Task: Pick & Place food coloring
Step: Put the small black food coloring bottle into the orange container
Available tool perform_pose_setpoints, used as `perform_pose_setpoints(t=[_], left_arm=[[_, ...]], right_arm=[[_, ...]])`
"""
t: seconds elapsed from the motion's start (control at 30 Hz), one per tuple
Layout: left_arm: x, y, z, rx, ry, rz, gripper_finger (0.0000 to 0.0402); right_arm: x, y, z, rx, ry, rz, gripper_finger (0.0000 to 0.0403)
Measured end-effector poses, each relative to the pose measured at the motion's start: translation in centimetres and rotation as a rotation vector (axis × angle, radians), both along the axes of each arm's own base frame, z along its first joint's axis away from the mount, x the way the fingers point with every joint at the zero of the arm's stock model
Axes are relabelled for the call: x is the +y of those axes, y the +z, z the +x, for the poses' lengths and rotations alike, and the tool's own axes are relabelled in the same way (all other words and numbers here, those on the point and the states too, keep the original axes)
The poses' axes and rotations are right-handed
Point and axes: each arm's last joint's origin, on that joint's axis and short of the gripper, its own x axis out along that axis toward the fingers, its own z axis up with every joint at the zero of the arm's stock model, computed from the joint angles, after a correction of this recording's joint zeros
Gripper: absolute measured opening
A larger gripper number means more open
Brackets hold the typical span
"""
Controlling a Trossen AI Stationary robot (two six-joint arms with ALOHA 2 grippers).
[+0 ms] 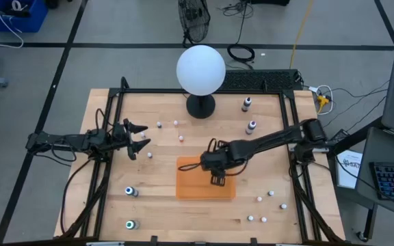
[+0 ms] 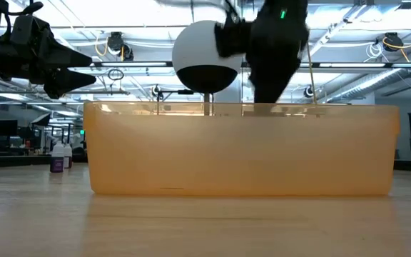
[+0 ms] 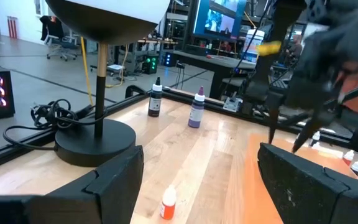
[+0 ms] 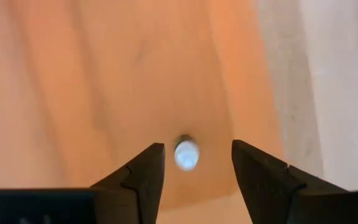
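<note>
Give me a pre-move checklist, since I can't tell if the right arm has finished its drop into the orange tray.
1. Right gripper fingers open: ok, a clear gap shows between them.
2. Bottle released: ok, it sits on the orange tray floor between the fingers, seen cap-up, touching neither.
3. Right gripper over the tray: ok in the high view.
4. Bottle upright and settled: cannot tell, only its white cap shows.
5. Left gripper out of the way: ok, open, at the table's left side, apart from the tray.
6. More bottles left to pick: ok, a purple bottle stands beyond the tray.
</note>
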Motion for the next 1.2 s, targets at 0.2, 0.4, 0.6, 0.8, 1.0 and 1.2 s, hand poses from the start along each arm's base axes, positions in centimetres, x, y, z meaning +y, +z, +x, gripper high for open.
perform_pose_setpoints(t=[0.2, 0.4, 0.6, 0.8, 1.0, 1.2], left_arm=[[0.0, 0.0, 0.0, 0.0, 0.0, 0.0, 0.031], [0.0, 0.0, 0.0, 0.0, 0.0, 0.0, 0.031], [0.0, 0.0, 0.0, 0.0, 0.0, 0.0, 0.031], [0.0, 0.0, 0.0, 0.0, 0.0, 0.0, 0.031], [0.0, 0.0, 0.0, 0.0, 0.0, 0.0, 0.031], [0.0, 0.0, 0.0, -0.001, 0.0, 0.0, 0.031]], right_arm=[[2.9, 4.1, -5.2, 0.072, -0.207, 0.067, 0.0169], [7.0, 4.8, -11.0, 0.266, -0.467, 0.015, 0.0168], [9.9, 3.0, -14.3, 0.342, -0.617, -0.015, 0.017], [11.0, 0.3, -16.0, 0.353, -0.697, -0.027, 0.0171], [11.0, -2.3, -17.3, 0.393, -0.702, -0.036, 0.0171], [10.6, -4.7, -17.9, 0.405, -0.698, -0.023, 0.0171]])
